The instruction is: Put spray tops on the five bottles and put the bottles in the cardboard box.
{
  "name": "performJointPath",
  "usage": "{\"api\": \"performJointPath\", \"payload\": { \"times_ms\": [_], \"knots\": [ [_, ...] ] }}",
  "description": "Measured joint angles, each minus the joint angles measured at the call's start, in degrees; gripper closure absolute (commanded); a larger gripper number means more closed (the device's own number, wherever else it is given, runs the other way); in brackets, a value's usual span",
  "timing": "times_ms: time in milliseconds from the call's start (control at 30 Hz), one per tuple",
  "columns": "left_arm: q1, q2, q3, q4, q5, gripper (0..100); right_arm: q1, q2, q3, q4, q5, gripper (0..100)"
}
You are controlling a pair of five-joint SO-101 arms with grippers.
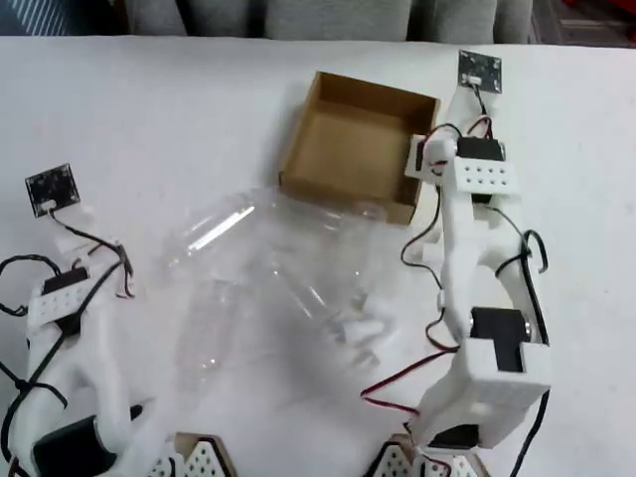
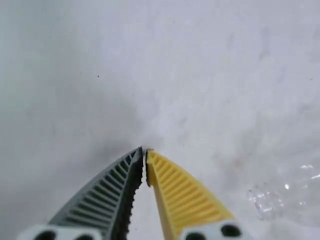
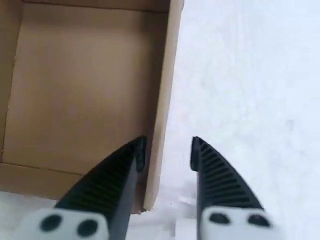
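Note:
An open cardboard box (image 1: pixel 358 144) stands at the back middle of the table, with nothing inside that I can see. Several clear bottles (image 1: pixel 238 288) lie in a loose heap in front of it, with white spray tops (image 1: pixel 363 328) among them. My right gripper (image 3: pixel 167 147) is open and straddles the box's right wall (image 3: pixel 162 100), one finger inside and one outside; in the high view the right gripper (image 1: pixel 420 159) sits at that wall. My left gripper (image 2: pixel 145 152) is shut on nothing over bare table. A bottle neck (image 2: pixel 267 202) lies off to its side.
The white table (image 1: pixel 149 109) has free room at the back left and along the right edge. Red and black cables (image 1: pixel 397 383) trail beside the right arm. The arm bases stand at the table's front edge.

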Motion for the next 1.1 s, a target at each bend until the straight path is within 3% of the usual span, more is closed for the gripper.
{"api": "performJointPath", "payload": {
  "times_ms": [467, 633, 967, 1100],
  "knots": [
    [0.0, 0.0, 0.0, 0.0, 0.0, 98, -2.9, 9.5, -3.8, -1.8, -0.1, 85.5],
    [0.0, 0.0, 0.0, 0.0, 0.0, 98, -5.7, 15.3, -6.4, -1.8, 0.4, 98.8],
    [0.0, 0.0, 0.0, 0.0, 0.0, 98, -6.2, 17.0, -8.7, -1.8, 26.3, 98.2],
    [0.0, 0.0, 0.0, 0.0, 0.0, 98, -7.1, 17.0, -8.8, -1.8, 30.6, 97.8]
  ]
}}
